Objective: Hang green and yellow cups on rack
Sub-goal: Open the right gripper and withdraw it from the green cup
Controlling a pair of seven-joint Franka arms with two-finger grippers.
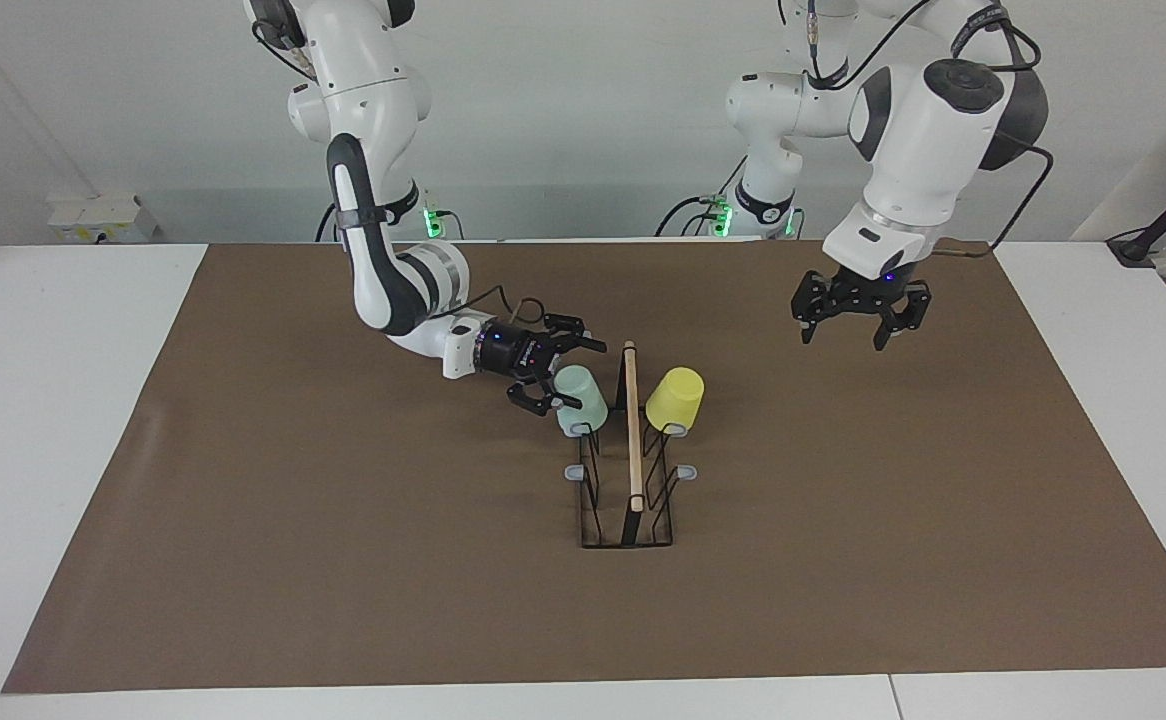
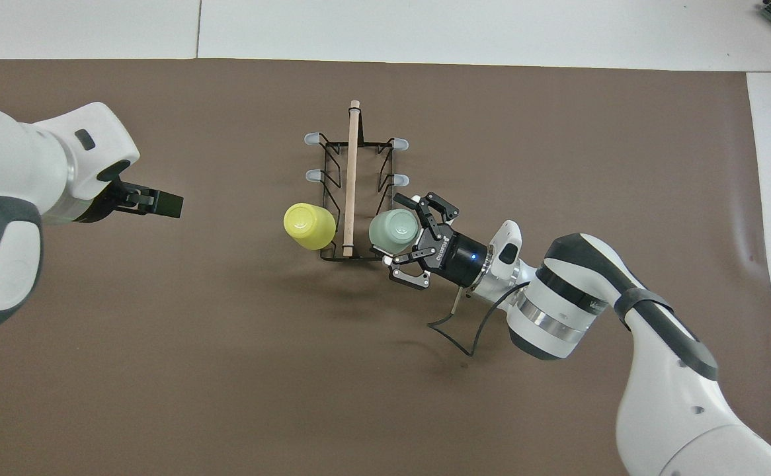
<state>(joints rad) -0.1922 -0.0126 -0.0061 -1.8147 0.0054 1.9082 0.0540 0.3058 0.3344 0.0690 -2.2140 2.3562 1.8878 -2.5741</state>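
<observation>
The green cup (image 1: 581,398) sits upside down on a prong of the rack (image 1: 632,450), at the end of the rack nearest the robots and on the side of the wooden bar (image 2: 352,165) that faces the right arm's end of the counter (image 1: 43,400). Its closed bottom tips up and outward, away from the bar.

From my seat, the right arm reaches in low over the brown mat (image 1: 343,550), and the right gripper (image 1: 555,375) is just beside that green cup. Its jaws stand apart, one on each side of the cup. I cannot tell whether either of them touches the plastic.

The rack stands on the mat near the middle of the counter, its bar running away from the robots. In the overhead view I count four grey-tipped prongs (image 2: 313,175) with nothing on them, two on each side of the bar, all farther from the robots than the cups.

The yellow cup (image 1: 675,398) hangs mouth down on the matching prong across the bar, toward the left arm's end of the counter, and it leans outward as well. Nothing grips it.

The left gripper (image 1: 843,338) is up in the air over bare mat, well apart from the rack and the yellow cup. Its jaws are spread and hold nothing.
</observation>
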